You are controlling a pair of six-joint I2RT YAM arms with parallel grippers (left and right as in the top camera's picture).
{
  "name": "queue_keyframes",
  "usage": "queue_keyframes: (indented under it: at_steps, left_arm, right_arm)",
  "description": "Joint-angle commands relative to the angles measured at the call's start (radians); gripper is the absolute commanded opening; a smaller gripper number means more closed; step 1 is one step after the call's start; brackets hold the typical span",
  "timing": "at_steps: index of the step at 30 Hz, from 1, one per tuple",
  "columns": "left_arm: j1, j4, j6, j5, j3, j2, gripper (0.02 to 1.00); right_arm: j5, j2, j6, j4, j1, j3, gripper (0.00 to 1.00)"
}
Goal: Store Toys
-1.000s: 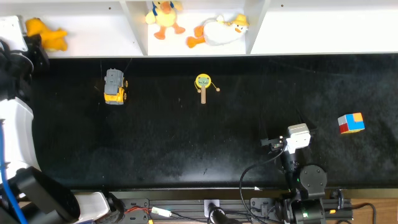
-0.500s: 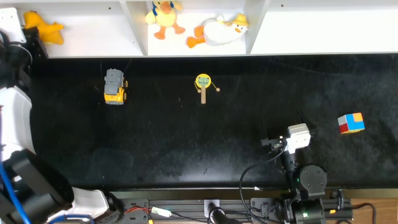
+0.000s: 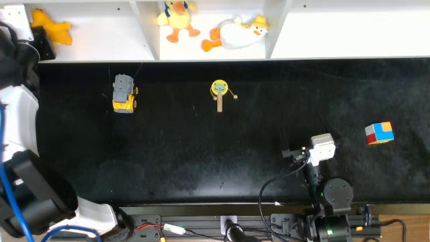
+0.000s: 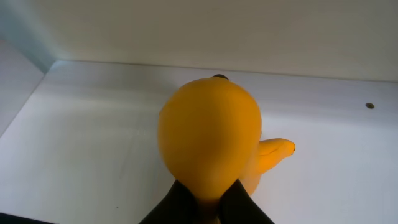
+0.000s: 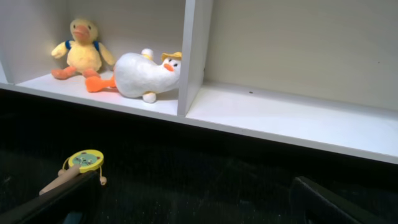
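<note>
A black table (image 3: pixel 201 154) takes most of the scene, and a white shelf (image 3: pixel 336 33) with three compartments runs along its far edge. The left gripper (image 4: pixel 208 208) is in the left compartment, its fingers closed tight on an orange plush toy (image 4: pixel 211 137). The right gripper (image 3: pixel 290 154) is raised near its own base, fingers wide apart and holding nothing. The middle compartment holds a white duck (image 3: pixel 235 33) and a yellow duck (image 3: pixel 177 17) (side by side). On the table, well apart, are a toy truck (image 3: pixel 123 93), a coloured cube (image 3: pixel 379 133) and a small rattle drum (image 3: pixel 219 93).
</note>
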Motion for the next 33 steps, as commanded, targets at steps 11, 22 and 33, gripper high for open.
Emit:
queue_keyframes:
  at_steps: [11, 22, 33]
  left_arm:
    - [-0.015, -0.071, 0.002, -0.12, 0.092, 0.01, 0.051]
    - [-0.027, -0.127, 0.018, -0.138, 0.108, 0.011, 0.051]
    - [-0.027, -0.132, -0.002, -0.138, 0.108, 0.039, 0.097]
  right_arm:
    - [-0.006, -0.009, 0.003, 0.003, 0.005, -0.013, 0.993]
    - [-0.006, -0.009, 0.003, 0.003, 0.005, -0.013, 0.993]
    - [-0.006, -0.009, 0.003, 0.002, 0.005, -0.013, 0.996]
